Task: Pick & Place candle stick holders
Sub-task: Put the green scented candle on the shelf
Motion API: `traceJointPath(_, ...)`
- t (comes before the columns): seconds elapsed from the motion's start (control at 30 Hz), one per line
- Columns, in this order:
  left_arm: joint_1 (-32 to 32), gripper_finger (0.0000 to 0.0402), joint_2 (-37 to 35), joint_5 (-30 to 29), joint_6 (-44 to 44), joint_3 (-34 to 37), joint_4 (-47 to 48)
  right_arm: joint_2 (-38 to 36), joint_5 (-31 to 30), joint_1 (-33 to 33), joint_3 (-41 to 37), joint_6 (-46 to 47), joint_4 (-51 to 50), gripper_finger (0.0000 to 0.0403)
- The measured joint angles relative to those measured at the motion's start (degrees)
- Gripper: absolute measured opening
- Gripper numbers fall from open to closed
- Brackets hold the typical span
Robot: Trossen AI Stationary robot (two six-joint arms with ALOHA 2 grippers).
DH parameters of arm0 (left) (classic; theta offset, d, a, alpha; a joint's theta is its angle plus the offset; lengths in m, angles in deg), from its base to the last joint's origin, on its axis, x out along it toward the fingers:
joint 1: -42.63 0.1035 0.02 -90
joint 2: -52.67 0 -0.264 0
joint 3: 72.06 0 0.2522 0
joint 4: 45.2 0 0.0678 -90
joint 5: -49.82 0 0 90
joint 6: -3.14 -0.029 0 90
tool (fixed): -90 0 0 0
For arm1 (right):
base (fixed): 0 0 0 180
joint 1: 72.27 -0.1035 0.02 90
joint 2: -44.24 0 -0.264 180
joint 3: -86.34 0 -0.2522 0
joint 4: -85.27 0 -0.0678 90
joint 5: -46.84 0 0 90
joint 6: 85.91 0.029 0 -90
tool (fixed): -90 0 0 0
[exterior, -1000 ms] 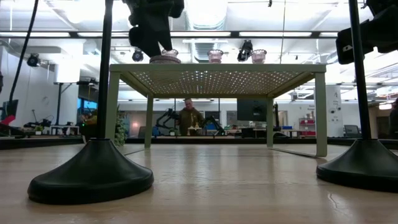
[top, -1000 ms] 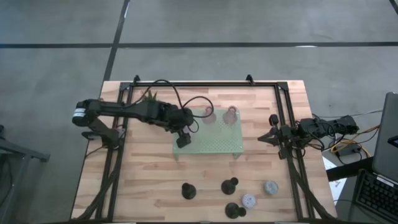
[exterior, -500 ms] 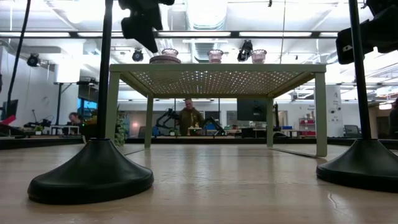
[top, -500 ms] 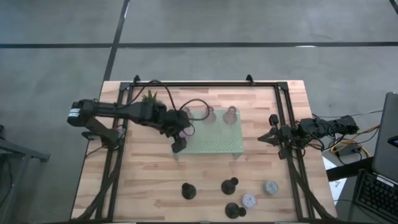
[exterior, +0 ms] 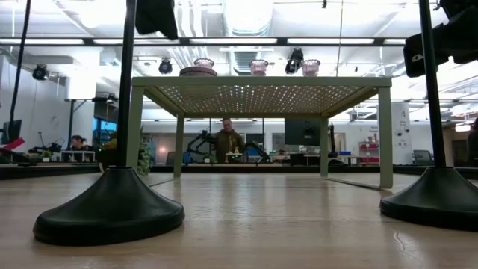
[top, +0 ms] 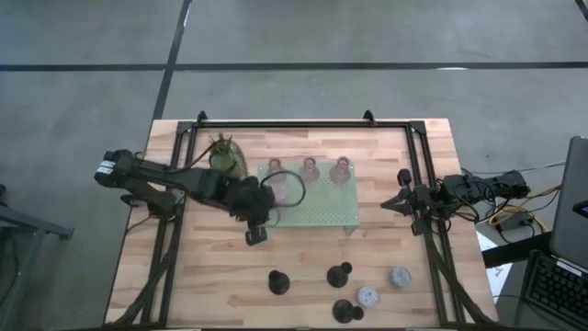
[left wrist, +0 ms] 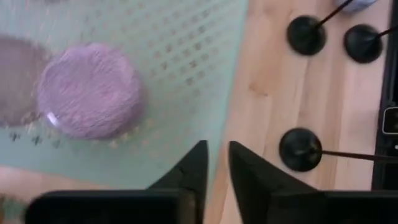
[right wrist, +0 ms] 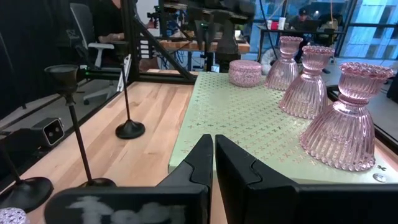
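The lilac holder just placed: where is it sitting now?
In the high view the lilac holder sits on the green tray, left part, nearest the left gripper.

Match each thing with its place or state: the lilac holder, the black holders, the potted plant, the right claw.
Things:
1. lilac holder
2. black holders
3. potted plant
4. right claw

Places or states:
A. shut and empty
B. leafy, on the wood beside the tray's far left corner
C. on the green tray
D. three with thin stems, on the wood

Pairs: 1-C, 2-D, 3-B, 4-A
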Motion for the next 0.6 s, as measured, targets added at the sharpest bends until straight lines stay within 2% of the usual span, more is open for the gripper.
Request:
traceJointPath(0.07, -2.94, 0.0033, -1.84, -3.91, -0.18, 2.18, -3.68, 0.00, 0.00, -0.02, 0.00, -0.06, 0.00, 0.0013)
traceJointPath(0.17, -8.18, 0.0007, -5.45, -13.39, -0.68, 7.23, -11.07, 0.01, 0.01, -0.02, 0.00, -0.02, -0.01, 0.0013)
traceJointPath(0.23, -11.46, 0.0006, -8.16, -20.20, -1.61, 11.16, -15.68, 0.00, 0.01, -0.02, 0.00, -0.05, -0.02, 0.0013)
traceJointPath(0.33, -14.50, 0.0017, -12.38, -29.31, -6.77, 16.29, -15.82, 0.02, 0.02, 0.00, 0.00, -0.06, 0.00, 0.0013)
traceJointPath(0.43, -16.70, 0.0028, -16.15, -31.98, 1.60, 22.90, -19.94, 0.00, 0.00, -0.02, 0.00, 0.04, -0.02, 0.0013)
traceJointPath(0.6, -19.16, 0.0032, -20.53, -30.71, -2.33, 36.18, -35.54, 0.02, 0.00, -0.02, 0.00, 0.02, -0.02, 0.0013)
